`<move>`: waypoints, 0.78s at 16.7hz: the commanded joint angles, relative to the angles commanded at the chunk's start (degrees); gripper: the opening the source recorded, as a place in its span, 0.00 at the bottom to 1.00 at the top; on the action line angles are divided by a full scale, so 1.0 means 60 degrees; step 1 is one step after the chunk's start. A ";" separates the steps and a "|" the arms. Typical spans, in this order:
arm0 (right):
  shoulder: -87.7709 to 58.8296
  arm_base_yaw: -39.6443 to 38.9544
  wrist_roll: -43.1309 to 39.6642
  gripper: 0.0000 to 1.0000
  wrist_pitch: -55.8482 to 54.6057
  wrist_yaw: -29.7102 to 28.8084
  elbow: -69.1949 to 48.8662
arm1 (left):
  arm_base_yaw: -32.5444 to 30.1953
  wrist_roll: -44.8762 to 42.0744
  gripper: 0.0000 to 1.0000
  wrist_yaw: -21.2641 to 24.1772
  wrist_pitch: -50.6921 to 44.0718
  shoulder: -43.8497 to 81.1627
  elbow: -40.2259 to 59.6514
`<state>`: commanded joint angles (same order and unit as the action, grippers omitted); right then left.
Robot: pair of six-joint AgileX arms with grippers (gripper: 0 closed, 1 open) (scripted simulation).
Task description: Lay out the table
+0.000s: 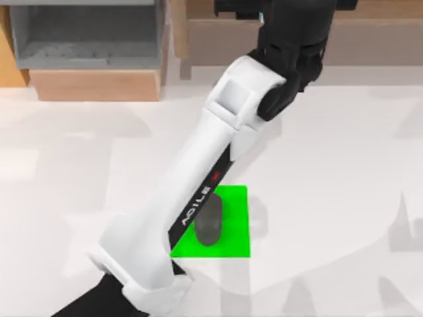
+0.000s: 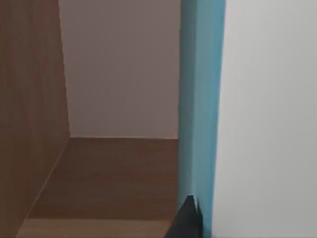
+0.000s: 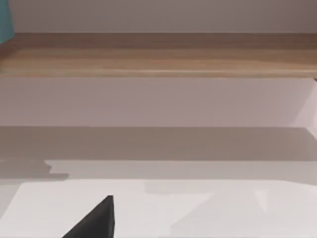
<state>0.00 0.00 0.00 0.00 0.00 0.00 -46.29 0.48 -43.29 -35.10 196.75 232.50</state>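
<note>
the table (image 1: 344, 165) is the broad white top that spreads across most of the top view, from the wooden units at 12 o'clock down to the near edge at 6 o'clock. the left arm (image 1: 198, 172) is the largest thing over it: a long white link that rises from 7 o'clock and runs on a slant toward 1 o'clock, where it turns into a black wrist section reaching in against the wooden shelf unit (image 1: 370, 39) along the far edge. the jaws are out of sight under that wrist, so i cannot tell whether they are spread or pressed together. the left wrist view looks into a wooden compartment, with a brown floor and side wall, a pale back wall, an upright teal panel (image 2: 200, 114) close by, and one dark fingertip (image 2: 187, 220) at the panel's foot.

at 11 o'clock stands a second tan unit with an open grey drawer (image 1: 86, 33). the right half of the table, from 2 to 5 o'clock, lies bare, as does the left side around 9 o'clock. a small green mat (image 1: 234, 224) lies just past centre toward 6 o'clock, partly under the arm, with a dark grey rounded object (image 1: 210, 223) resting on it. the right wrist view faces the shelf's wooden edge across open white table, with a dark fingertip (image 3: 96, 220) low in it.
</note>
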 joint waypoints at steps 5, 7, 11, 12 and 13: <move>0.0000 0.0000 0.0000 1.00 0.0000 0.0000 0.0000 | 0.0010 -0.0024 0.00 -0.0030 -0.0093 -0.0032 0.0088; 0.0000 0.0000 0.0000 1.00 0.0000 0.0000 0.0000 | -0.0004 -0.0169 0.00 -0.0055 -0.0097 -0.0154 -0.0107; 0.0000 0.0000 0.0000 1.00 0.0000 0.0000 0.0000 | -0.0106 -0.1247 0.00 -0.0165 -0.0085 -0.1098 -0.1644; 0.0000 0.0000 0.0000 1.00 0.0000 0.0000 0.0000 | -0.0143 -0.1635 0.00 -0.0182 -0.0066 -0.1447 -0.2227; 0.0000 0.0000 0.0000 1.00 0.0000 0.0000 0.0000 | -0.0184 -0.2079 0.00 -0.0180 -0.0029 -0.1857 -0.2938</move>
<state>0.00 0.00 0.00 0.00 0.00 0.00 -47.39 -12.00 -44.37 -35.27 185.61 214.87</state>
